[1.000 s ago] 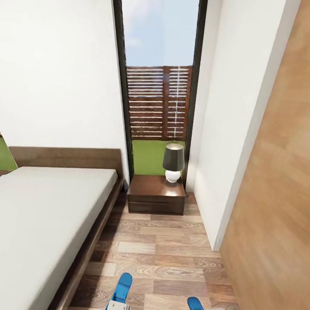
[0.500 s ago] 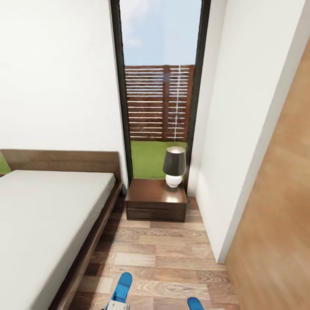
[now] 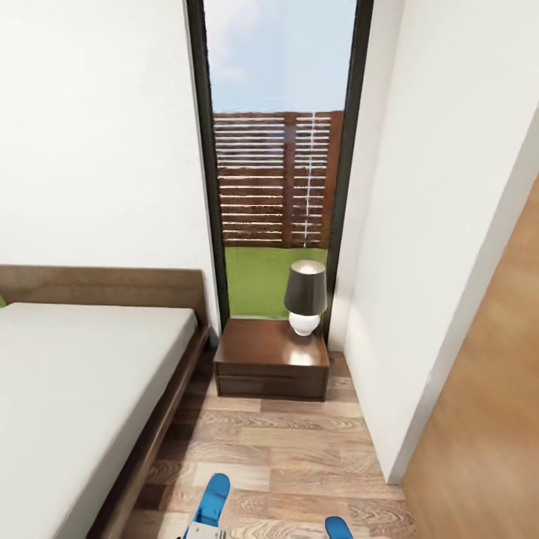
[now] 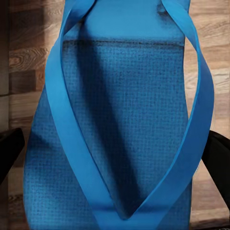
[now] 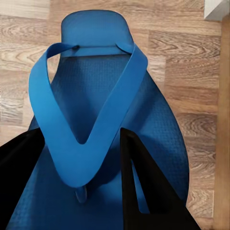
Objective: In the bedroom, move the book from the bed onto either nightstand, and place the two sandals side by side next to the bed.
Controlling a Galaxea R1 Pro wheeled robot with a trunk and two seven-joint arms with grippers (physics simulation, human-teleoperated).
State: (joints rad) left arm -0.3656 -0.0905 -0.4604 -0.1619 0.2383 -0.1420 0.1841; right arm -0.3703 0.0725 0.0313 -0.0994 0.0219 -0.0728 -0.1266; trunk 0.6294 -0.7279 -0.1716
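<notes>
Sandals (image 4: pixel 120 134) (image 5: pixel 100 143) clamped in both grippers, nightstand (image 3: pixel 271 359) bearing lamp (image 3: pixel 305 296)

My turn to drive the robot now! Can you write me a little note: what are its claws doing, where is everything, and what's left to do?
Left claw: shut on a blue sandal.
Right claw: shut on the other sandal.
Bed lies at the robot's left. The nightstand stands ahead beside it, below the window, with a lamp on top.
Done: both sandals picked up.
Left: set both sandals side by side on the floor next to the bed, then find the book and put it on a nightstand.
</notes>
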